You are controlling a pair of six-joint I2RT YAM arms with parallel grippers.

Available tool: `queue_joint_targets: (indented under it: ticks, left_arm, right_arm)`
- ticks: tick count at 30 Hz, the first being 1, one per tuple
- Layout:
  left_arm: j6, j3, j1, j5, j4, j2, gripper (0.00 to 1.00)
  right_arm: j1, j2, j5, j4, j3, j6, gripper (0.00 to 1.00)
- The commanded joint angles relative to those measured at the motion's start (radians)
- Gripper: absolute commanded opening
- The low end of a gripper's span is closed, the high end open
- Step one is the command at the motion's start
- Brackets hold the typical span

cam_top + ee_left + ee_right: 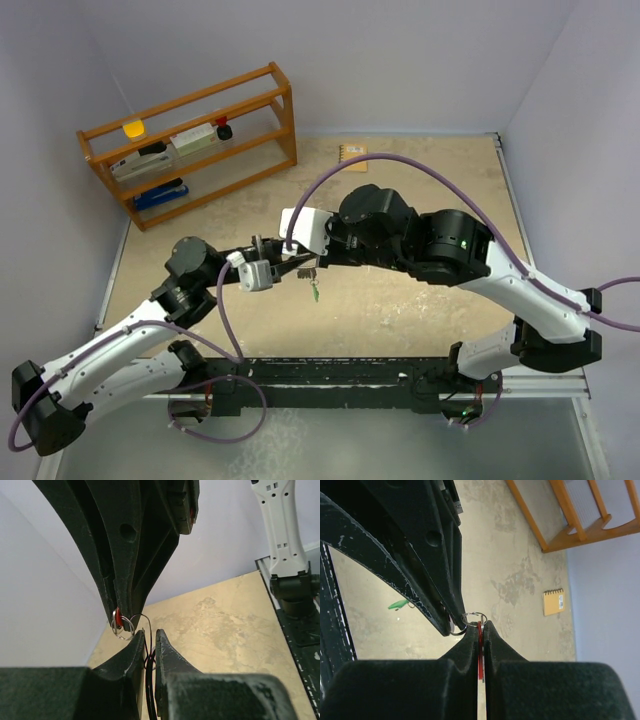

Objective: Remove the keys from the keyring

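My two grippers meet above the table's middle. My right gripper (304, 262) (480, 624) is shut on the red-headed key (480, 647), which also shows in the left wrist view (118, 617). A small silver split ring (473, 617) (123, 628) sits at that key's top. My left gripper (289, 263) (150, 633) is shut on the thin wire keyring (145, 626), whose wire arcs over to the small ring. The green-headed key (315, 291) (398, 604) appears to lie on the table below, apart from the ring. No plain silver keys show clearly.
A wooden shelf (190, 140) (560, 535) with small items stands at the back left. A tan spiral notebook (353, 152) (553, 602) lies at the back wall. The black rail (330, 375) runs along the near edge. The right arm's white link (280, 530) rises at the right.
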Motion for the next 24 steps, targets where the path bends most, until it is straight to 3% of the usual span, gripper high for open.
queue_joint_targets:
  ticks: [1,9,14,16,18,21,22,24]
  left_arm:
    - [-0.122,-0.013,-0.030,0.267,0.151,0.033,0.00]
    - [-0.180,0.002,-0.060,0.410,0.227,0.046,0.00]
    - [-0.124,0.016,-0.126,0.477,0.208,0.025,0.00]
    - [-0.032,0.045,-0.147,0.521,0.121,0.012,0.00]
    - [0.228,0.126,-0.160,0.589,-0.177,0.002,0.00]
    - [0.991,0.355,-0.160,0.658,-1.039,0.071,0.00]
    - [1.205,0.416,-0.160,0.658,-1.261,0.106,0.00]
    - [1.452,0.491,-0.160,0.654,-1.521,0.170,0.00]
  right_arm:
    - [-0.026,0.012,0.004,0.186,-0.025,-0.022,0.00]
    - [-0.082,-0.023,-0.017,0.282,-0.116,-0.021,0.00]
    - [-0.263,-0.049,-0.176,0.395,-0.202,0.054,0.00]
    - [-0.319,-0.051,-0.245,0.437,-0.246,0.076,0.00]
    - [-0.345,-0.037,-0.280,0.459,-0.275,0.085,0.00]
    - [-0.370,-0.012,-0.328,0.473,-0.302,0.101,0.00]
    - [-0.379,-0.011,-0.366,0.481,-0.312,0.108,0.00]
    - [-0.407,-0.016,-0.436,0.508,-0.343,0.125,0.00]
